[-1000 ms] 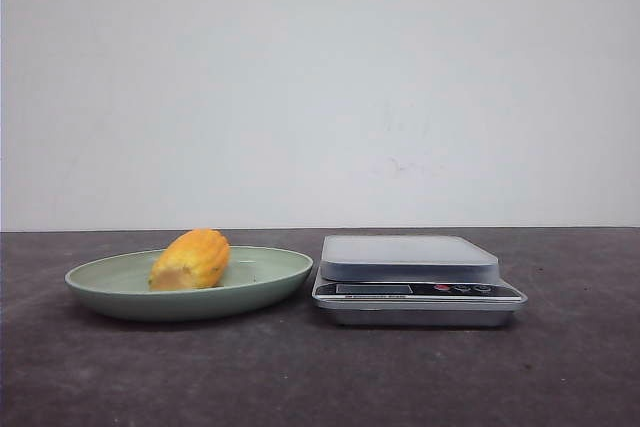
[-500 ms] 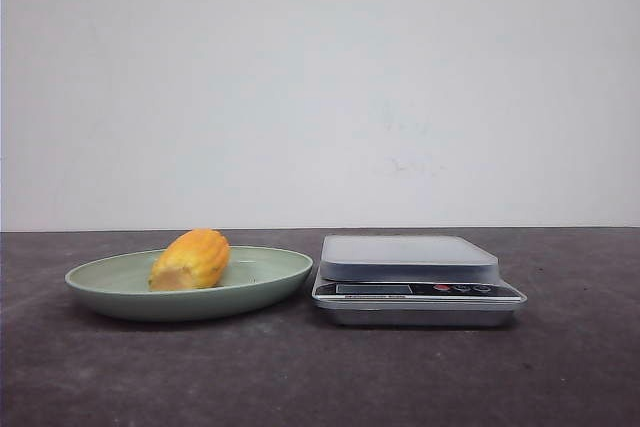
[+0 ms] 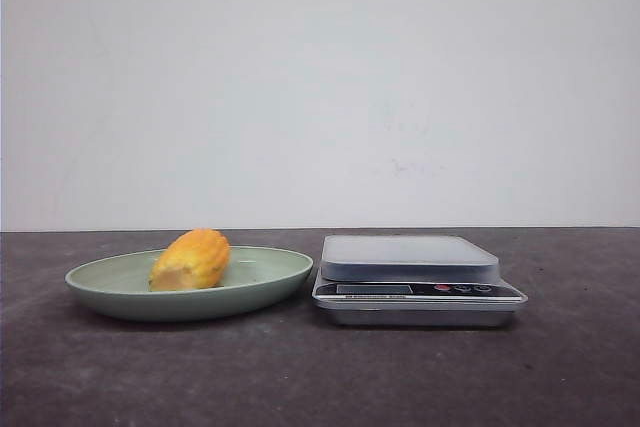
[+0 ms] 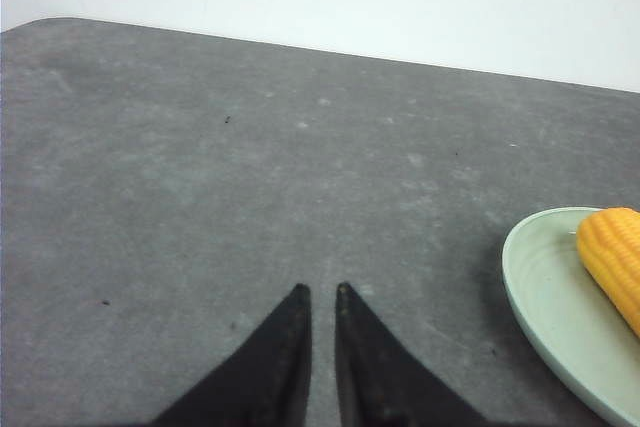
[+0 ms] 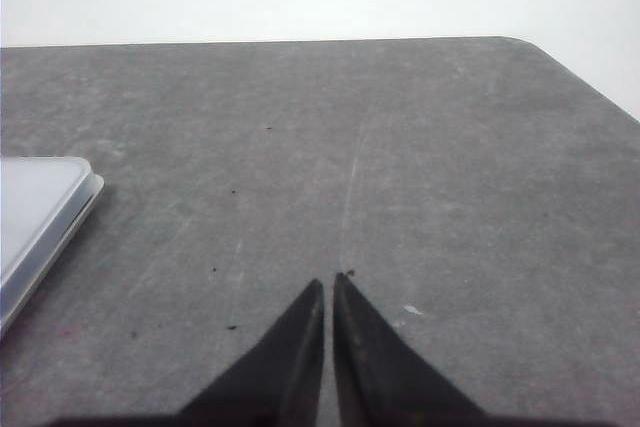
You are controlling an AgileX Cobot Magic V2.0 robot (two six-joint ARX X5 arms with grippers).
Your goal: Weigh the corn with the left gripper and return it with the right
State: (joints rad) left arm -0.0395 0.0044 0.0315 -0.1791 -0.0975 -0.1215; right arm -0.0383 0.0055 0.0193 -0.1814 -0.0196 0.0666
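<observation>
The yellow-orange corn (image 3: 191,259) lies on its side in a pale green plate (image 3: 270,282) at the left of the table; it also shows in the left wrist view (image 4: 615,255), in the plate (image 4: 545,297). A silver kitchen scale (image 3: 410,257) stands just right of the plate, with nothing on its platform. My left gripper (image 4: 320,292) is shut and empty over bare table, to the left of the plate. My right gripper (image 5: 329,281) is shut and empty over bare table, to the right of the scale (image 5: 35,212). Neither arm shows in the front view.
The table is dark grey (image 3: 320,377) with a white wall behind. Its far edge and rounded corners show in both wrist views.
</observation>
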